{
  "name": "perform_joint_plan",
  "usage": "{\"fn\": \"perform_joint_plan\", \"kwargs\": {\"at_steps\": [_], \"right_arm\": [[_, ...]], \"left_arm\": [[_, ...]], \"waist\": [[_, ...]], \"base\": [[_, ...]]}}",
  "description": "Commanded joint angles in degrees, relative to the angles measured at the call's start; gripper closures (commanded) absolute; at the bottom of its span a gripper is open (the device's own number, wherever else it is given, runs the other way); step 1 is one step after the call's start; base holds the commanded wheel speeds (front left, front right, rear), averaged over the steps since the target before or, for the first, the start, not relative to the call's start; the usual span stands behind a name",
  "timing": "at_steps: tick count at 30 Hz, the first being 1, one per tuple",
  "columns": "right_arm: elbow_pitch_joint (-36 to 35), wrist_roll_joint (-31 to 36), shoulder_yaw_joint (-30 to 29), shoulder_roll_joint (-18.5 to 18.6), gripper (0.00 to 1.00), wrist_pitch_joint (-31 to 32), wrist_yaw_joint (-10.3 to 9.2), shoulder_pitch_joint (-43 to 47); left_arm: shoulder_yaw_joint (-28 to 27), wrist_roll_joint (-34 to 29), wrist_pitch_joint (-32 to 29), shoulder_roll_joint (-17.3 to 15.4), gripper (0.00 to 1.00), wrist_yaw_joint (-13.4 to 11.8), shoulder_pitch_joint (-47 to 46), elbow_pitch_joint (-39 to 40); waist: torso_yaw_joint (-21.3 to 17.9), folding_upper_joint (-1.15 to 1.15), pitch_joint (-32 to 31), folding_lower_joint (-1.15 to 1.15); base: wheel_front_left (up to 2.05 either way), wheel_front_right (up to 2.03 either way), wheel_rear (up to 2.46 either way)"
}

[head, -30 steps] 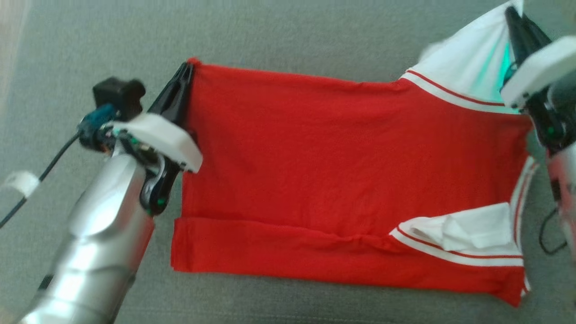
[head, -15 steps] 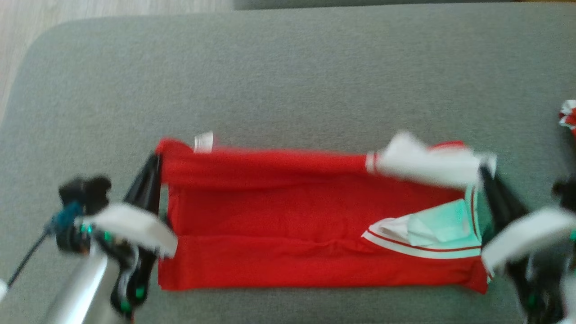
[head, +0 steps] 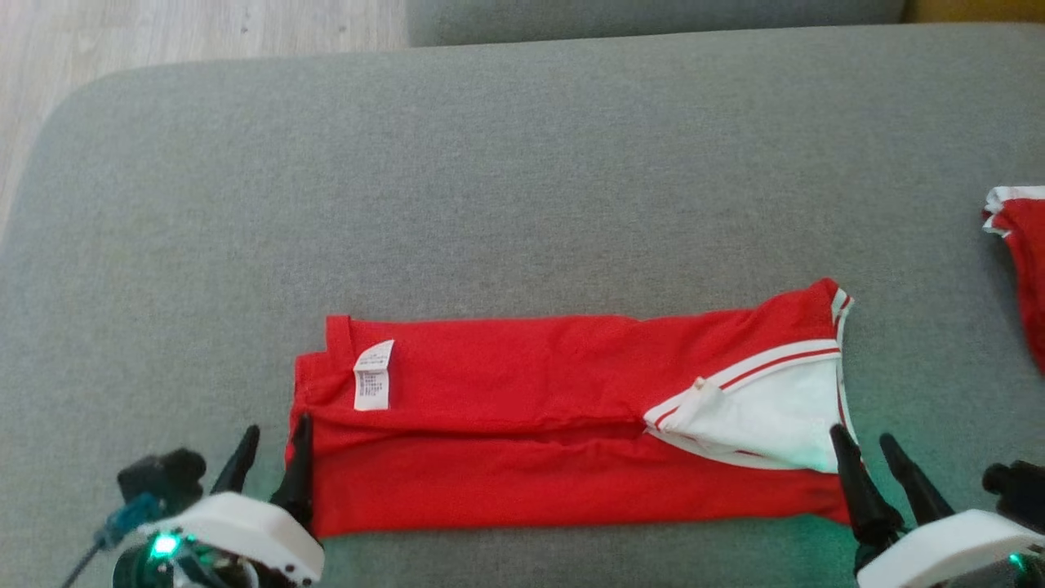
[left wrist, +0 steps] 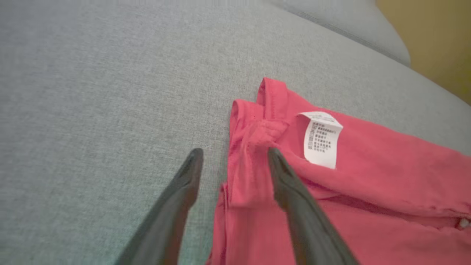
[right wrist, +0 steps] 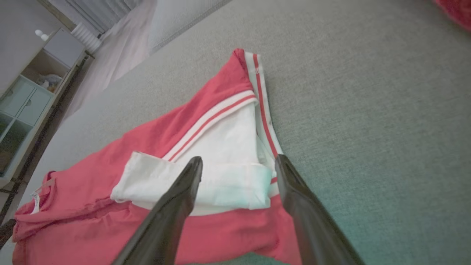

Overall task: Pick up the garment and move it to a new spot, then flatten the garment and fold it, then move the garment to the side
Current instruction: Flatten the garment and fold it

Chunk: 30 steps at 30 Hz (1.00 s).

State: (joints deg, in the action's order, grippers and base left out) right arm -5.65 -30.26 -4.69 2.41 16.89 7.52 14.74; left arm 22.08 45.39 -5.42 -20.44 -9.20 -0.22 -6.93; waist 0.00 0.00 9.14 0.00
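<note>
The garment (head: 522, 425) is a red shirt with white, red-striped sleeves, lying folded into a long strip across the grey cushion (head: 522, 180). A white care label (head: 373, 375) lies face up near its left end. My left gripper (head: 272, 457) stands open at that left end; in the left wrist view (left wrist: 234, 156) one finger lies over the red hem (left wrist: 250, 176) and the other over bare cushion. At the garment's right end my right gripper (head: 875, 469) is open too, its fingers (right wrist: 239, 162) apart above the white sleeve (right wrist: 220, 165). Neither gripper holds any cloth.
A second red and white cloth (head: 1020, 253) lies at the cushion's right edge. Wooden floor (head: 163, 33) shows past the rounded far-left corner. Another grey cushion (head: 653, 16) adjoins at the back. A shelf unit (right wrist: 22, 92) stands beyond the sofa.
Both grippers brought the garment's far edge over toward me, folding it into a narrower strip, then let go and opened. The head camera has also shifted back.
</note>
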Motion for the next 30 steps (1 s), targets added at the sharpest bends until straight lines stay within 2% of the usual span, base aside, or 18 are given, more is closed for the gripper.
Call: {"fn": "perform_joint_plan", "kwargs": {"at_steps": [1,4,8,11,19,30], "right_arm": [[-3.15,-0.31,1.61,0.55,0.0,-1.71,-0.03,-1.56],[-5.51,2.13,1.92,0.55,0.0,-5.1,-0.03,-2.4],[-9.34,8.51,1.85,1.11,0.0,-8.66,-0.03,-4.01],[-11.47,12.49,2.31,1.32,0.0,-10.21,-0.03,-5.4],[-15.04,17.88,4.94,2.12,0.0,-11.01,-0.03,-7.17],[-15.8,19.12,5.38,1.41,0.0,-10.77,-0.03,-5.77]], "left_arm": [[-2.84,-0.9,2.29,-0.28,0.0,-0.66,-0.81,1.92],[-3.24,-4.07,7.84,0.11,0.0,-2.08,-0.07,2.63],[-3.59,-9.38,15.77,0.14,0.0,-3.93,-0.56,4.55],[-4.01,-12.5,18.75,0.66,0.0,-4.97,-1.58,6.87],[-4.4,-18.26,20.26,1.4,0.0,-5.26,-2.92,10.44],[-2.79,-19.36,18.93,0.97,0.0,-5.1,-3.32,8.56]], "waist": [[-0.22,0.0,-0.41,0.0],[-0.26,0.0,-0.96,0.0],[0.23,0.0,-1.61,0.0],[0.76,0.0,-2.0,0.0],[1.57,0.0,-2.51,0.0],[1.1,0.0,-2.33,0.0]], "base": [[0.0,0.0,0.0],[0.0,0.0,0.0],[0.0,0.0,0.0],[0.0,0.0,0.0],[0.0,0.0,0.0],[0.0,0.0,0.0]]}}
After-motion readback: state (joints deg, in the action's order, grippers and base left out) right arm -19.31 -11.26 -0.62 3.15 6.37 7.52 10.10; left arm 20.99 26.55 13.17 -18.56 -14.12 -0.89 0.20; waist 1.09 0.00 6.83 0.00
